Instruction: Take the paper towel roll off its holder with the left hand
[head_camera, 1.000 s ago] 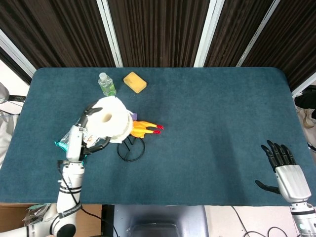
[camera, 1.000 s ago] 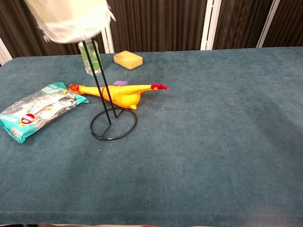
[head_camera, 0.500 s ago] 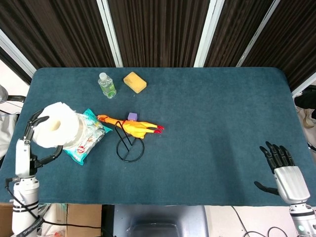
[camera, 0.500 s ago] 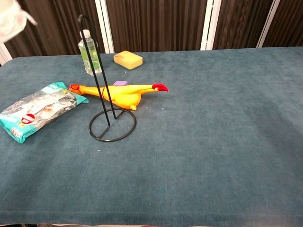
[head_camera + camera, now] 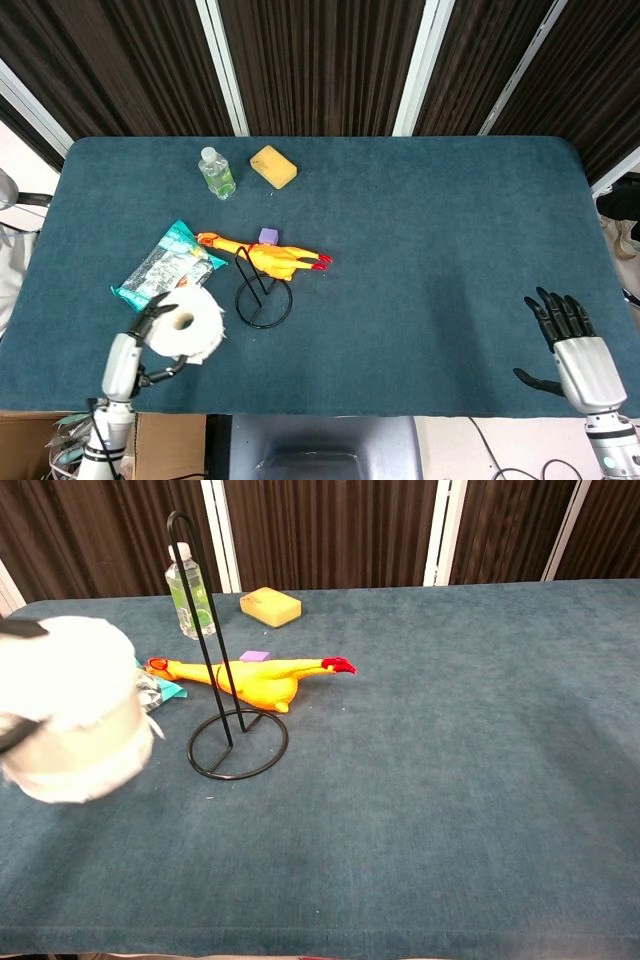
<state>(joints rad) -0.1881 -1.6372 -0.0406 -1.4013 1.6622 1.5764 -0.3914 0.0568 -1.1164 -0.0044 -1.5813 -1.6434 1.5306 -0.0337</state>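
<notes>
My left hand (image 5: 135, 345) grips the white paper towel roll (image 5: 187, 325) near the table's front left, clear of the holder. In the chest view the roll (image 5: 68, 720) fills the left edge, with a dark fingertip (image 5: 20, 628) over its top. The black wire holder (image 5: 262, 295) stands bare just right of the roll; its tall hooked rod and ring base (image 5: 238, 745) show plainly in the chest view. My right hand (image 5: 572, 335) hovers near the front right corner, fingers spread, holding nothing.
A teal snack bag (image 5: 160, 273) lies behind the roll. A yellow rubber chicken (image 5: 270, 256) and a small purple block (image 5: 267, 236) sit by the holder. A clear bottle (image 5: 216, 170) and a yellow sponge (image 5: 273, 166) stand farther back.
The left hand lifted the roll off the holder, swung it out toward the table's left edge, then brought it down and back in to the front left, beside the holder.
</notes>
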